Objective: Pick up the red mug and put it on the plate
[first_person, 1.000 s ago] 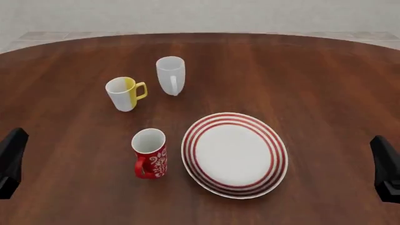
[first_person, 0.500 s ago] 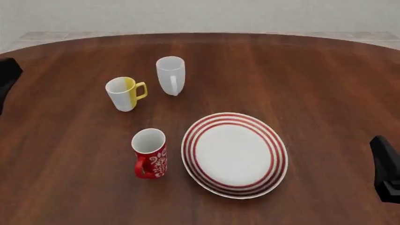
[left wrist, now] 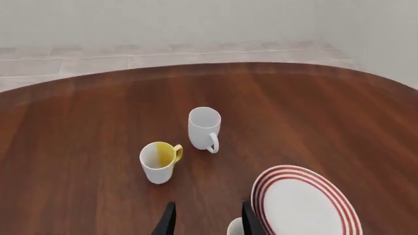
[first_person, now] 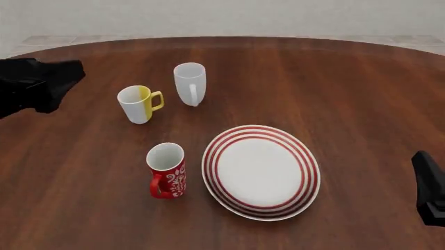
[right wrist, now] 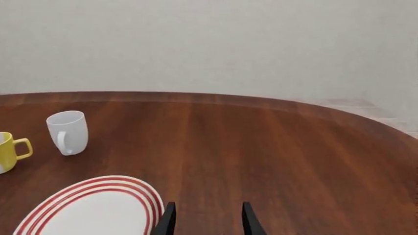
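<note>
The red mug stands upright at front centre-left, white swirls on its side, handle toward the front. Just to its right lies the plate, white with red rings and nothing on it. My left arm hovers at the far left, well away from the mug. In the left wrist view my left gripper is open and empty, with a sliver of the mug's rim by one finger and the plate beside it. My right gripper is open and empty, near the plate. My right arm is at the right edge.
A white-and-yellow mug and a plain white mug stand behind the red mug, toward the far left. Both show in the left wrist view. The round wooden table curves away at the back.
My left arm has risen from the front left edge to the far left and swung in over the table. The right arm, mugs and plate have not moved.
</note>
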